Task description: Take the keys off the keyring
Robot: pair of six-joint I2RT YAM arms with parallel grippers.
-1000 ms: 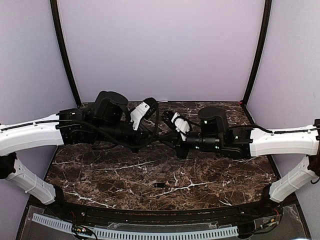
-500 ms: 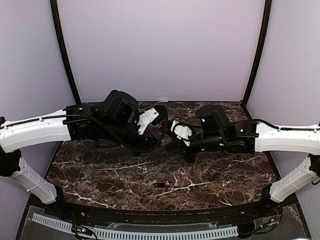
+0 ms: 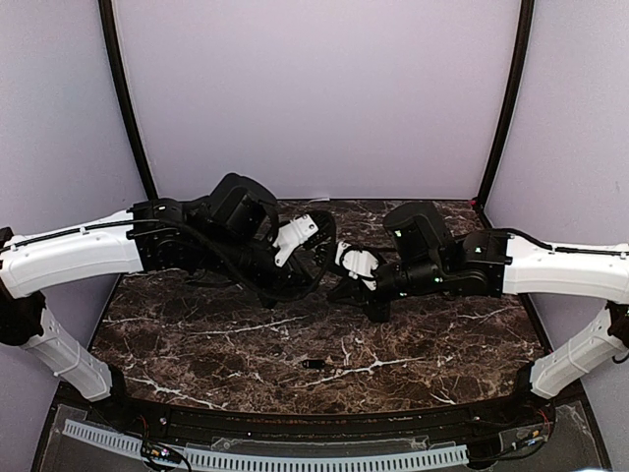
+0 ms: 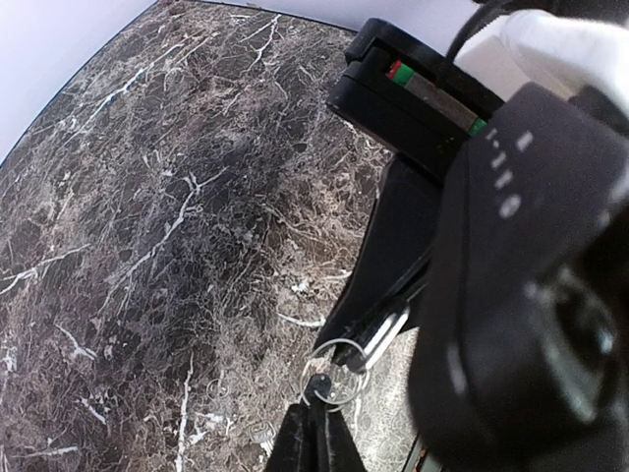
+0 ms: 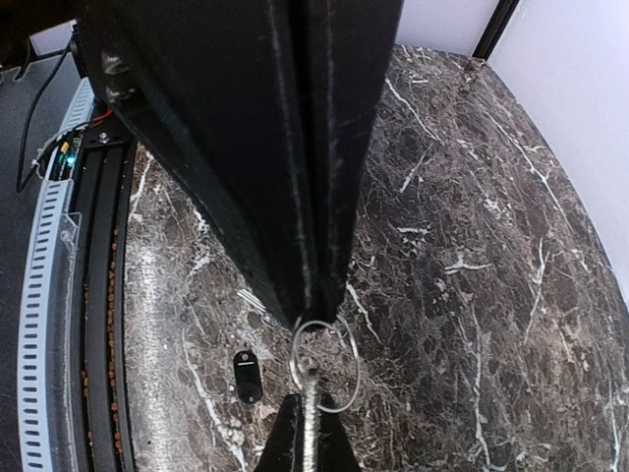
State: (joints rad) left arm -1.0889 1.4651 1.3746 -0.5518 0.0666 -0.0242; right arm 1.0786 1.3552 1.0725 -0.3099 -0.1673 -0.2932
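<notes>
A thin silver keyring [image 5: 326, 366] hangs in the air over the marble table between my two grippers. My left gripper [image 4: 317, 401] is shut on the ring [image 4: 340, 372], with a small dark rounded piece at its tips. In the right wrist view its black fingers [image 5: 295, 177] come down from the top. My right gripper [image 5: 310, 425] is shut on a thin silvery key [image 5: 311, 391] seen edge-on, which is still threaded on the ring. That same key [image 4: 387, 331] glints in the left wrist view. In the top view the grippers [image 3: 329, 285] [image 3: 345, 290] meet mid-table. One dark oblong key [image 5: 246, 377] lies loose on the table [image 3: 314, 364].
The brown marble table [image 3: 197, 334] is bounded by pale walls behind and at both sides. A black rail and a white slotted cable strip [image 3: 265, 457] run along the near edge. Both arm bodies cross the back half of the table.
Both arms have moved slightly nearer, and the grippers are still close together. The loose key on the table has not moved.
</notes>
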